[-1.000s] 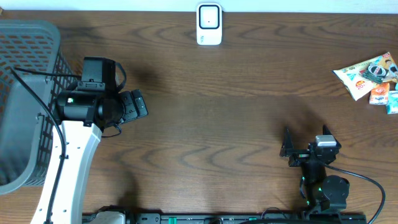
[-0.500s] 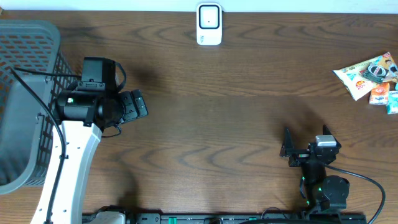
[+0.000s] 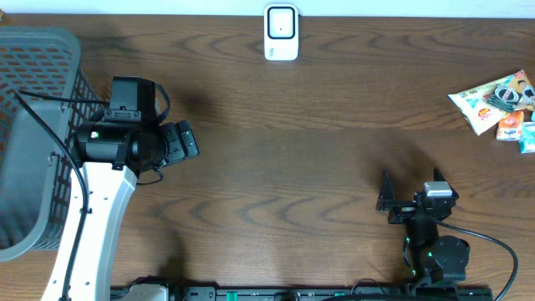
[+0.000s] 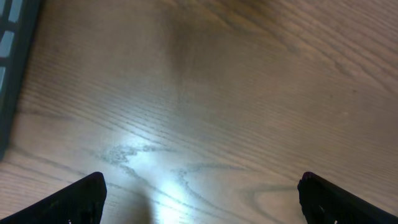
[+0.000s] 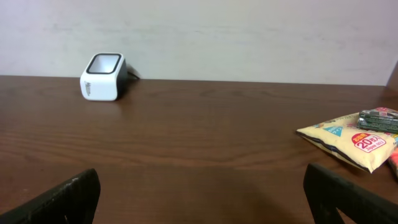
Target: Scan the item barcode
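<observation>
The white barcode scanner (image 3: 281, 32) stands at the table's far edge, also seen far left in the right wrist view (image 5: 104, 76). The items lie in a small pile at the far right: a yellow snack bag (image 3: 478, 102) (image 5: 348, 137) with a dark packet (image 3: 506, 95) (image 5: 378, 119) lying on it. My left gripper (image 3: 182, 140) (image 4: 202, 186) hovers open over bare wood beside the basket. My right gripper (image 3: 411, 188) (image 5: 202, 180) is open and empty at the near right, facing the scanner and the pile, well short of both.
A grey mesh basket (image 3: 33, 134) fills the left side, its rim showing in the left wrist view (image 4: 12, 74). Orange and teal packets (image 3: 514, 127) lie at the pile's right edge. A pale wall (image 5: 249, 37) backs the table.
</observation>
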